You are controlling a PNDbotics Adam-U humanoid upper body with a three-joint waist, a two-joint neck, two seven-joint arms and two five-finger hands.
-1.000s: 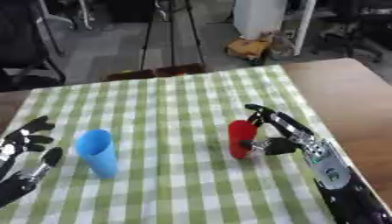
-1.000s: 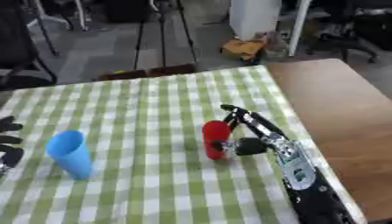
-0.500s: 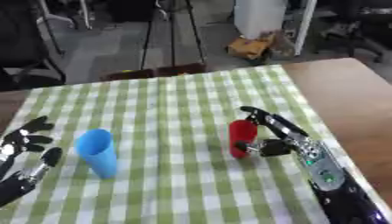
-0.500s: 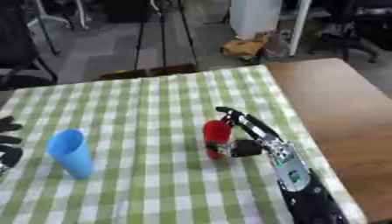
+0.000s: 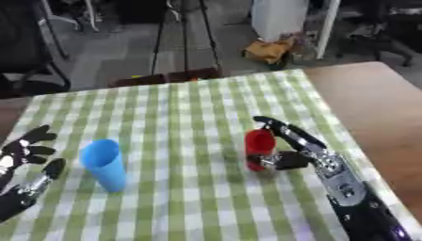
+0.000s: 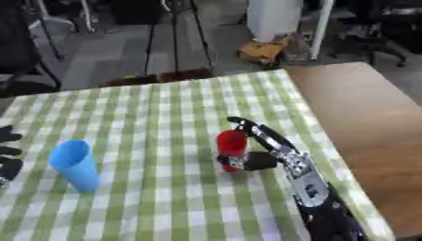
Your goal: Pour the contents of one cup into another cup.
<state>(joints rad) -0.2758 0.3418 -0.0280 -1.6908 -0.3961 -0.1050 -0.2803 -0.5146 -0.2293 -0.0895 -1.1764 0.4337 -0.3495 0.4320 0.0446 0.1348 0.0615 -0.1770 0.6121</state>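
Observation:
A red cup (image 5: 259,149) stands upright on the green checked cloth, right of centre. My right hand (image 5: 292,145) is against its right side, fingers reaching over behind the rim and the thumb low beside the base, partly wrapped round it. A light blue cup (image 5: 105,164) stands upright at the left. My left hand (image 5: 23,158) rests open at the lower left edge, fingers spread upward, apart from the blue cup. What the cups hold is not visible.
The checked cloth (image 5: 181,113) covers most of the brown table (image 5: 375,103), which is bare at the right. Beyond the far edge are a tripod, chairs and a white bin (image 5: 280,19) on the floor.
My right hand has barely moved at the red cup, fingers still behind its rim. The view has not shifted. The blue cup and left hand have stayed put.

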